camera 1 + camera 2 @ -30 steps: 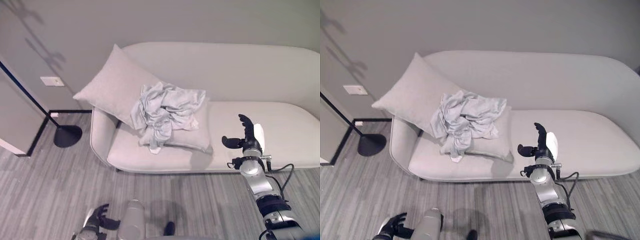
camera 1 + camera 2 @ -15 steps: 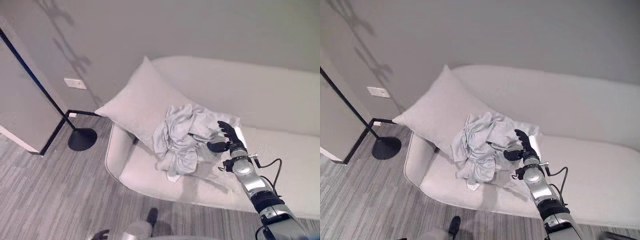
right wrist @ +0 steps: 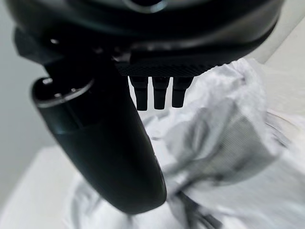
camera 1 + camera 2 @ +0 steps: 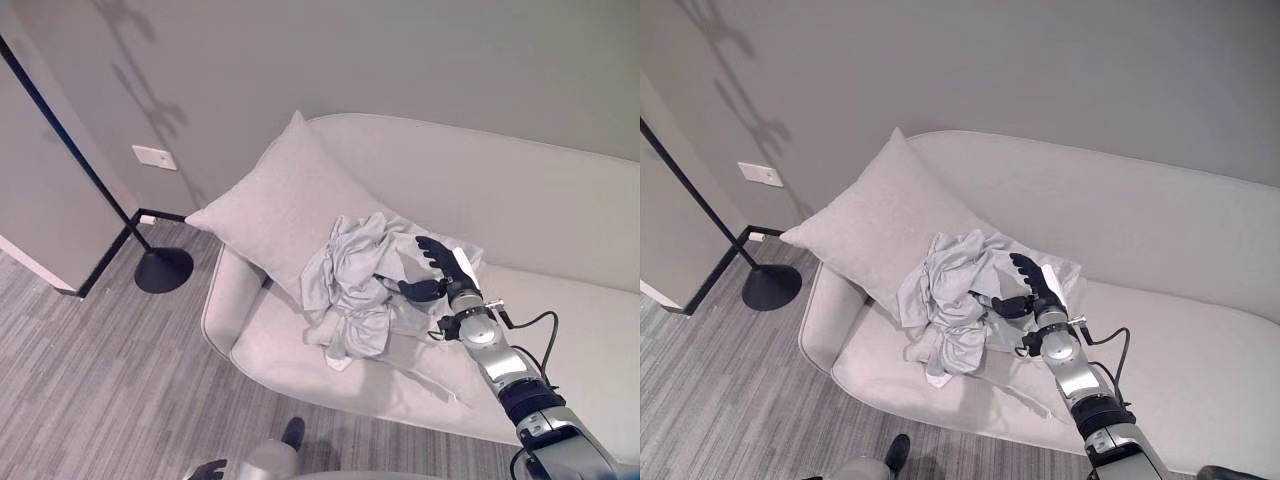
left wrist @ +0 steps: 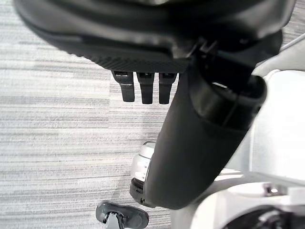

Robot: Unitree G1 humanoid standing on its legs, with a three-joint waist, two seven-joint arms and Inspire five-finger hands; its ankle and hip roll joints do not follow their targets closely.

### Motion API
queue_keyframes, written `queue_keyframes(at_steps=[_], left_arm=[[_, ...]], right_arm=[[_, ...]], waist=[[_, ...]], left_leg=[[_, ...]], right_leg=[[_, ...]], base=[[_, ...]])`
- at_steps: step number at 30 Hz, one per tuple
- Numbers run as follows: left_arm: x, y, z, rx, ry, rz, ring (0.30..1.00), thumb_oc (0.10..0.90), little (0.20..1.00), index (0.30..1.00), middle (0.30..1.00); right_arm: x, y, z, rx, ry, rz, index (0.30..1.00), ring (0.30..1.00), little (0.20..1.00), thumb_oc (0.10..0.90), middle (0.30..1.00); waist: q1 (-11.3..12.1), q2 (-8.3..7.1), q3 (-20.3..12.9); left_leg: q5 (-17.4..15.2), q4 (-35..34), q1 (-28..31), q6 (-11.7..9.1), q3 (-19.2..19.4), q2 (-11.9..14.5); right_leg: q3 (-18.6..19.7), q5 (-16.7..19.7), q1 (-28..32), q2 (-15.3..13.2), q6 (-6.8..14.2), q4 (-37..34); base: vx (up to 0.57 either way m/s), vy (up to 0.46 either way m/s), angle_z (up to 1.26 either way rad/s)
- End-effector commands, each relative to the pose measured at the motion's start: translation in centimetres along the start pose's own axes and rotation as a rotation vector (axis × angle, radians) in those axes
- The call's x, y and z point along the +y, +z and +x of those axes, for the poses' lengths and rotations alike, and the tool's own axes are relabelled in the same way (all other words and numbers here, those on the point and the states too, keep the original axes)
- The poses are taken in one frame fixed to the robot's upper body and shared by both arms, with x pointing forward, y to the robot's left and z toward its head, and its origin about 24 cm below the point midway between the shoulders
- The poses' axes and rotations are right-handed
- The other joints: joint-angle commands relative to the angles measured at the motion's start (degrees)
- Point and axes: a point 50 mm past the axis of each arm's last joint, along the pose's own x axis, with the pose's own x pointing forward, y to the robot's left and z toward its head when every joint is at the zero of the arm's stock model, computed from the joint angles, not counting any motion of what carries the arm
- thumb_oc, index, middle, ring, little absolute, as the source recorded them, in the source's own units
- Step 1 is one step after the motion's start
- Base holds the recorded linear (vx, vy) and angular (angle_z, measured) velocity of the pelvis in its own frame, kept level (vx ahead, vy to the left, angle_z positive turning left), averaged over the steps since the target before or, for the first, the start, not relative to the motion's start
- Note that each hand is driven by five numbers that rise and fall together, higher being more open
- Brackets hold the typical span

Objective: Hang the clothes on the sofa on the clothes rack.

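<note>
Crumpled cloth clothes (image 4: 360, 280) on matt fabric sofa (image 4: 560, 210).

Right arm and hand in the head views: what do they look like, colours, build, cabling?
The right hand is dark, with separate fingers, a thumb and a white panel along one side. Behind it comes a silver-grey segmented arm with black joint bands, and a thin black cable loops out beside the wrist. The left hand is dark too.

clothes (image 4: 362, 282) on sofa (image 4: 560, 330) | pillow (image 4: 275, 210) behind | right hand (image 4: 432, 268) beside
</note>
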Motion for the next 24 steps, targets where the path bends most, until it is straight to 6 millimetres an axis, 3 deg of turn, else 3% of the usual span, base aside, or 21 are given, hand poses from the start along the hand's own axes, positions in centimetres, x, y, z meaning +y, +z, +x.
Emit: queue_keyframes(at_steps=[1, 12, 13, 14, 24], left_arm=[[-0.4, -1.4, -0.2, 0.054, -0.017, 0.082, 0.9, 0.8, 0.9, 0.9, 0.9], [0.1, -0.1, 0.1, 0.022, 0.003, 0.109, 0.9, 0.8, 0.9, 0.9, 0.9], [0.1, 0.4, 0.2, 0.007, 0.002, 0.123, 0.9, 0.8, 0.9, 0.9, 0.9], [0.2, 0.7, 0.2, -0.001, 0.004, 0.132, 0.9, 0.8, 0.9, 0.9, 0.9], [0.8, 1.6, 0.4, -0.032, 0.025, 0.189, 0.9, 0.8, 0.9, 0.9, 0.9]], right_arm=[[-2.7, 3.2, 2.0, -0.106, -0.077, -0.004, 0.9, 0.9, 0.9, 0.8, 0.9], [-1.3, -1.4, 2.6, 0.196, -0.022, -0.112, 0.9, 0.9, 0.9, 0.8, 0.9], [-1.4, -2.3, 2.5, 0.26, -0.008, -0.155, 0.528, 0.528, 0.528, 0.552, 0.528], [-1.5, -2.6, 2.4, 0.284, 0.001, -0.175, 0.3, 0.3, 0.3, 0.4, 0.3], [1.6, -3.2, 1.8, 0.282, 0.127, -0.317, 0.3, 0.3, 0.3, 0.4, 0.3]], waist=[[2.3, 2.28, -2.3], [3.7, 2.36, 0.2], [4.1, 2.65, 0.9], [4.2, 2.75, 1.1], [3.6, 2.58, 0.7]], left_leg=[[-4.0, 0.2, 0.7, -1.8, -2.9, 4.6], [-1.9, 0.2, -5.0, -2.4, -6.2, 3.9], [-1.3, 0.2, -6.2, -2.5, -6.5, 3.8], [-1.2, 0.2, -6.7, -2.6, -6.7, 3.7], [-1.8, 0.2, -5.6, -2.4, -6.3, 3.7]], right_leg=[[-2.1, 5.0, -5.5, -1.4, 1.7, 0.3], [-5.5, 5.7, -9.0, -1.5, 2.0, 0.3], [-6.0, 6.0, -9.9, -1.6, 2.1, 0.3], [-6.2, 6.1, -10.3, -1.6, 2.2, 0.3], [-5.6, 5.8, -9.4, -1.7, 2.3, 0.3]], base=[[-0.03, 0.014, 0.22], [-0.04, -0.004, 0.19], [-0.06, 0.005, 0.16], [-0.06, -0.005, 0.17], [0.0, -0.001, 0.03]])
